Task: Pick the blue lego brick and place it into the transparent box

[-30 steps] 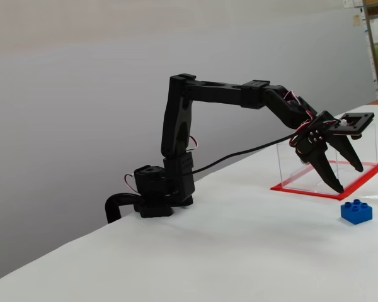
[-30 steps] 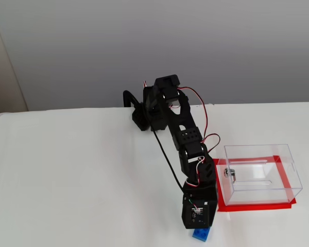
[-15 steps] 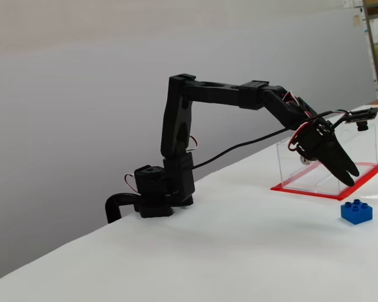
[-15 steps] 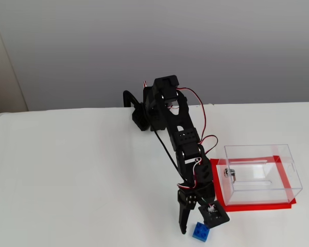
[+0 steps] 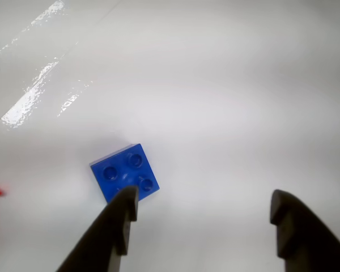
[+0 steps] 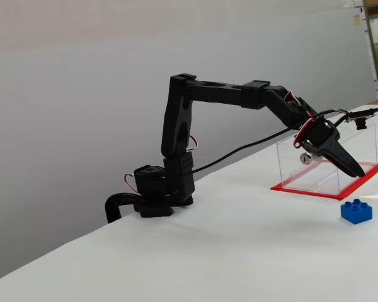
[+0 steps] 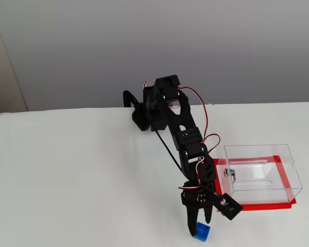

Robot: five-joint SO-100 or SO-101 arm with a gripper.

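The blue brick (image 5: 125,172) lies studs up on the white desk (image 5: 226,102), outside the clear box (image 7: 261,171). In the wrist view the gripper (image 5: 204,207) is spread wide with nothing between its fingers; the left fingertip (image 5: 126,203) overlaps the brick's near edge, hiding part of it, and whether they touch is unclear. In a fixed view the gripper (image 7: 196,225) covers part of the brick (image 7: 202,231), which the frame's bottom edge nearly cuts off.
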